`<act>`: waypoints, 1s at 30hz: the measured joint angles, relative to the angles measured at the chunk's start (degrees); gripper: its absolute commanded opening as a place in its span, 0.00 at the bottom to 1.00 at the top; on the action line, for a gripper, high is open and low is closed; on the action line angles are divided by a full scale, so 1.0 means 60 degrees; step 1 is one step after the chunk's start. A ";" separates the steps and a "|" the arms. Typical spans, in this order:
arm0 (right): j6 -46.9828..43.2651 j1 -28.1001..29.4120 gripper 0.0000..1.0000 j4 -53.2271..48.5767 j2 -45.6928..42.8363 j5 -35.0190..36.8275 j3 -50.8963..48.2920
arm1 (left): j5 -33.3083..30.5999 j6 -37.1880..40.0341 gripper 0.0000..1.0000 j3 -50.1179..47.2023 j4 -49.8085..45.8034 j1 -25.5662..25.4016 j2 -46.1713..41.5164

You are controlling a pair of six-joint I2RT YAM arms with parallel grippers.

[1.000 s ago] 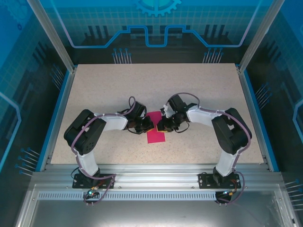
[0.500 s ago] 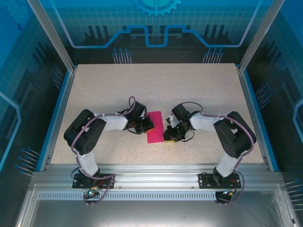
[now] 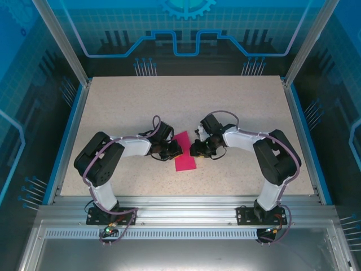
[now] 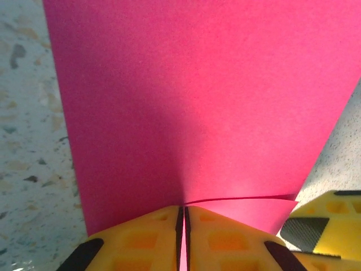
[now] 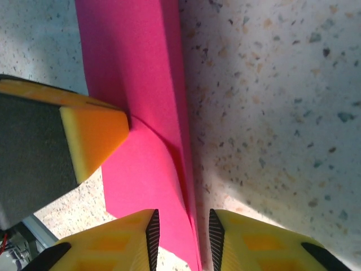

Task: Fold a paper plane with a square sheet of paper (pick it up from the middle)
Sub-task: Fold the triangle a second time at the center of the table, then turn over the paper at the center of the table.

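Magenta square sheet of paper [image 3: 184, 152], doubled over into a narrow strip.
It lies mid-table on the speckled tabletop [image 3: 225, 107], its long axis slightly tilted. Plain and unmarked, it shows two layers at one corner, and one long folded edge seems to lift slightly.

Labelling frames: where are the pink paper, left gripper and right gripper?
pink paper [image 4: 197, 101], left wrist view, flat middle.
left gripper [image 4: 181, 211], left wrist view, between fingertips.
right gripper [image 5: 183, 219], right wrist view, between fingertips.
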 measured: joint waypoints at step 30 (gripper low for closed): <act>-0.0718 -0.0004 0.05 -0.1355 -0.1384 0.0433 0.0160 | -0.0780 -0.0040 0.50 -0.0681 -0.0474 0.0160 -0.2911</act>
